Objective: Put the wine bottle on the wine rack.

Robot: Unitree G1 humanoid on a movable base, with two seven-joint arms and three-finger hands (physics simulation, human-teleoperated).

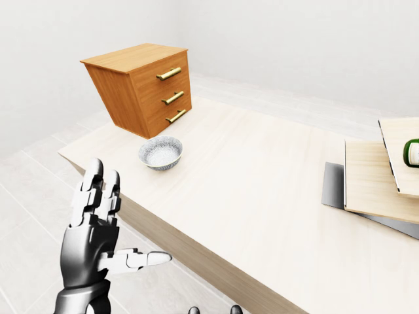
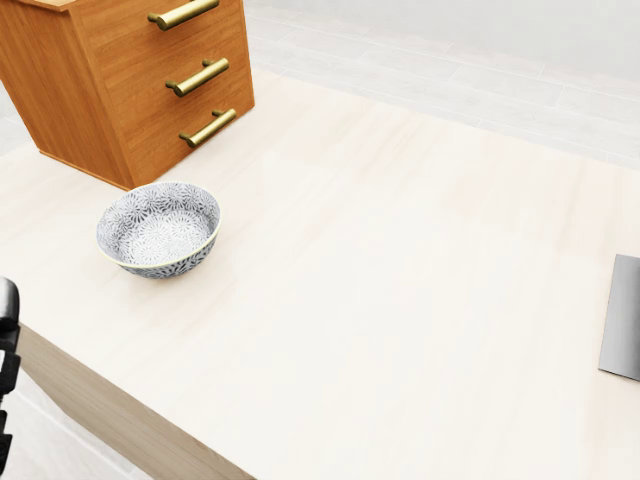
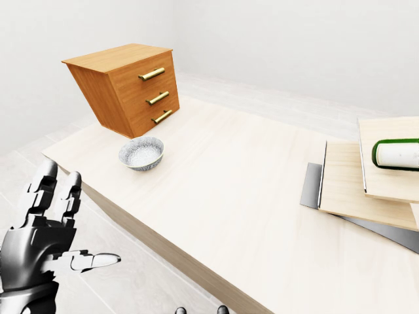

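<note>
The wine bottle [image 3: 395, 154], green with a white label, lies on its side on the upper board of a stepped light-wood rack [image 3: 340, 186] at the right edge of the eye views. In the left-eye view only the bottle's end [image 1: 412, 154] shows. My left hand [image 1: 124, 219] is raised at the lower left, off the table's near edge, with straight fingers and the thumb out. It is open, empty and far from the bottle. Two dark fingertips [image 1: 234, 309] peek in at the bottom edge, and I cannot tell how that hand stands.
A wooden three-drawer chest [image 1: 147, 88] with brass handles stands at the table's top left. A patterned grey bowl [image 1: 160, 153] sits just below it. A grey metal plate [image 3: 311, 187] lies under the rack. The pale wood table [image 1: 262, 183] spans the views.
</note>
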